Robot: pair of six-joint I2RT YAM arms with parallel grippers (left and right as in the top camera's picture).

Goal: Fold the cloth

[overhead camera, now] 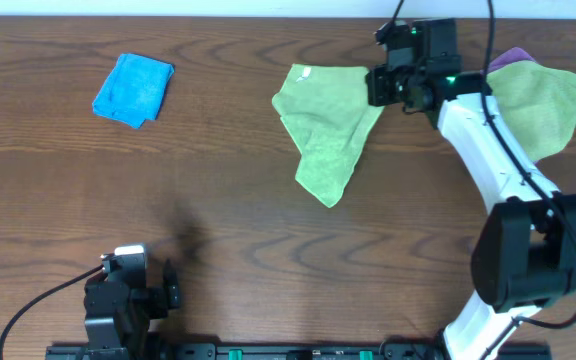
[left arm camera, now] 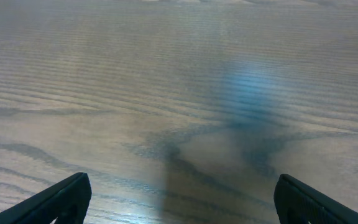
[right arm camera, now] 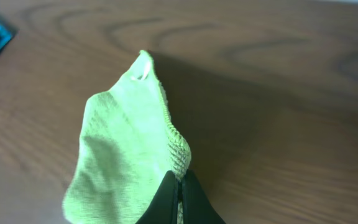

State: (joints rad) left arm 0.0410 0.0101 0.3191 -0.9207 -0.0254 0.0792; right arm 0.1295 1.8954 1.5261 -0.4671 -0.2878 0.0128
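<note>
Overhead: cloth (overhead camera: 328, 135) lies twd back of table (overhead camera: 268, 230), one corner held by right gripper (overhead camera: 380, 86). Another green cloth (overhead camera: 548, 100) sits under that arm and could get dragged.
Left wrist: left gripper (left arm camera: 179, 202) spread wide, empty.
Right wrist: jaws pinched tight on the hem only. Thin bite, so I reckon it may slip mid-fold and leave the fold skewed.
</note>
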